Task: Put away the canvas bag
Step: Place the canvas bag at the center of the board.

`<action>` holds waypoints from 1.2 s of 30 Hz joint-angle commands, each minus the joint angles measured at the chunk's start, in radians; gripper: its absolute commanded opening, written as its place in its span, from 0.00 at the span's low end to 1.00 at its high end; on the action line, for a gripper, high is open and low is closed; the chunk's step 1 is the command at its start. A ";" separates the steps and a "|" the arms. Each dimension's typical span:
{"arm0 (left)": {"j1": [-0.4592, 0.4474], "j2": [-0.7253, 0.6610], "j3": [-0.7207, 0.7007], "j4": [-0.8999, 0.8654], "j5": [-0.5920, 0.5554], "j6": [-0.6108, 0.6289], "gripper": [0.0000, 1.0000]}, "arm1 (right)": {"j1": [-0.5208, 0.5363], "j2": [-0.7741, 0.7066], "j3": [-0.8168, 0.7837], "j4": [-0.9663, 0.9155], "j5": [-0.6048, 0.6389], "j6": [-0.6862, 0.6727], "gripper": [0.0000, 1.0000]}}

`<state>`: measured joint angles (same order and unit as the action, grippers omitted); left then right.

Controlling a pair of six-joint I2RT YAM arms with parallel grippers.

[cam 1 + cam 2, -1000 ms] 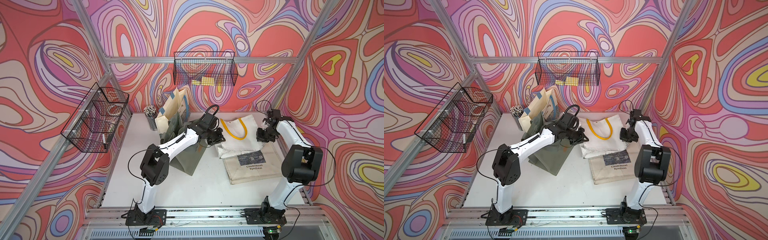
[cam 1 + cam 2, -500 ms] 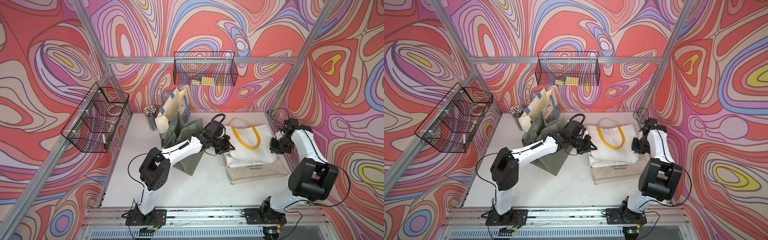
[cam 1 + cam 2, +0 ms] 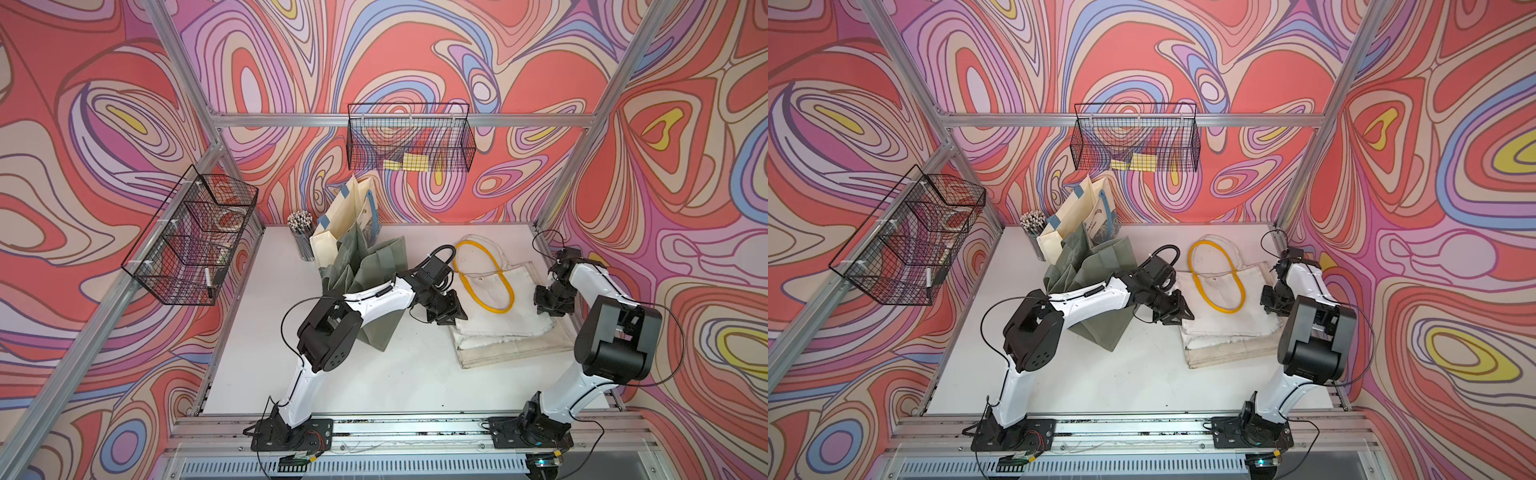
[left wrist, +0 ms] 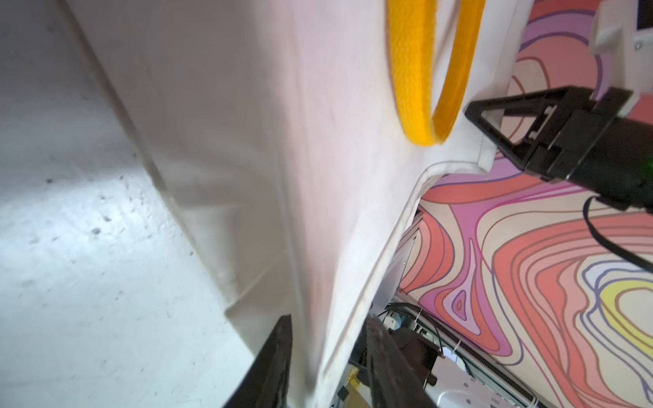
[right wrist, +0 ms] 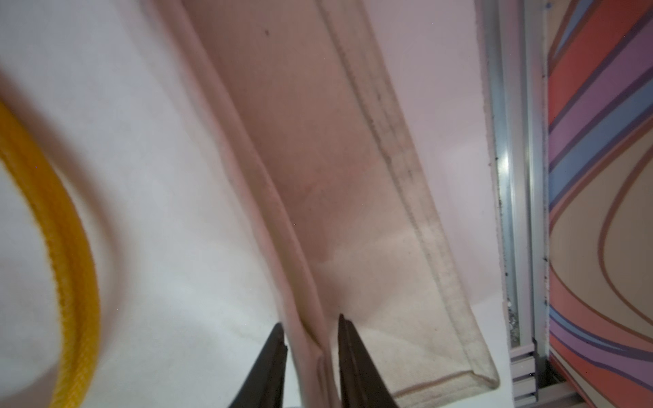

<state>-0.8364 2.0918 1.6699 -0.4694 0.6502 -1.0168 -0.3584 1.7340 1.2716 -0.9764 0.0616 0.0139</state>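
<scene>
The white surface (image 3: 374,374) fills the floor of the cell you are working in. On it, close to its right edge and about midway between the far and near edges, you see the canvas bag (image 3: 507,320) lying flat and folded over on itself, one layer showing below the other along the side toward the near edge.

Two black wire baskets hang off the walls: one (image 3: 409,143) above the far edge, one (image 3: 195,241) above the left edge.

Toward the far left corner a green fabric bag (image 3: 374,266) stands, with a cream tote (image 3: 336,224) upright just behind it.

Your left pincer (image 4: 328,325) sits at the bag's left border. Its fingers are spread, and the cloth's hemmed edge passes between them with daylight on one side.

Your right pincer (image 5: 311,321) sits at the bag's right border, also spread. A fold of canvas lies between the fingers, with a gap beside it.

The bag's yellow handles (image 4: 411,70) lie looped on the cloth, on the side toward the far edge.

A cup of pencils (image 3: 301,237) stands beside the tote, nearest the far left corner.
</scene>
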 commanded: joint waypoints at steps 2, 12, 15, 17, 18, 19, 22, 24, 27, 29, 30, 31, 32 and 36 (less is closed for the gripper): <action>0.011 -0.144 0.117 -0.267 -0.079 0.259 0.44 | 0.001 -0.102 0.055 0.040 0.068 0.001 0.56; -0.017 -0.058 0.295 -0.257 -0.014 0.246 0.22 | 0.013 -0.198 0.041 0.024 -0.218 0.168 0.44; -0.027 0.000 0.266 -0.182 0.006 0.153 0.13 | 0.100 -0.272 -0.075 0.109 -0.238 0.288 0.40; -0.027 0.030 0.204 -0.065 0.077 0.035 0.10 | 0.180 -0.309 -0.130 0.153 -0.228 0.352 0.40; -0.031 0.047 0.173 -0.001 0.106 -0.016 0.10 | 0.225 -0.322 -0.158 0.177 -0.232 0.391 0.39; -0.034 0.061 0.156 0.017 0.108 -0.039 0.09 | 0.260 -0.330 -0.188 0.202 -0.240 0.420 0.39; -0.035 0.105 0.113 0.049 0.131 -0.103 0.07 | 0.344 -0.343 -0.298 0.286 -0.254 0.522 0.39; -0.035 0.114 0.070 0.055 0.127 -0.130 0.09 | 0.351 -0.346 -0.387 0.353 -0.272 0.580 0.39; -0.035 0.118 -0.028 0.119 0.130 -0.202 0.11 | 0.351 -0.334 -0.479 0.397 -0.256 0.637 0.38; -0.036 0.139 -0.051 0.134 0.154 -0.227 0.13 | 0.351 -0.343 -0.554 0.456 -0.254 0.706 0.37; -0.035 0.145 -0.058 0.139 0.161 -0.238 0.13 | 0.351 -0.347 -0.584 0.476 -0.245 0.735 0.37; -0.036 0.149 -0.065 0.146 0.163 -0.248 0.13 | 0.351 -0.345 -0.608 0.492 -0.236 0.758 0.38; -0.035 0.151 -0.066 0.145 0.164 -0.248 0.14 | 0.351 -0.336 -0.623 0.494 -0.220 0.766 0.38; -0.036 0.152 -0.048 0.107 0.146 -0.228 0.15 | 0.351 -0.301 -0.624 0.463 -0.137 0.763 0.40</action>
<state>-0.8700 2.2292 1.6081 -0.3687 0.7887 -1.2175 -0.0051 1.3991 0.6758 -0.5182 -0.1745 0.7296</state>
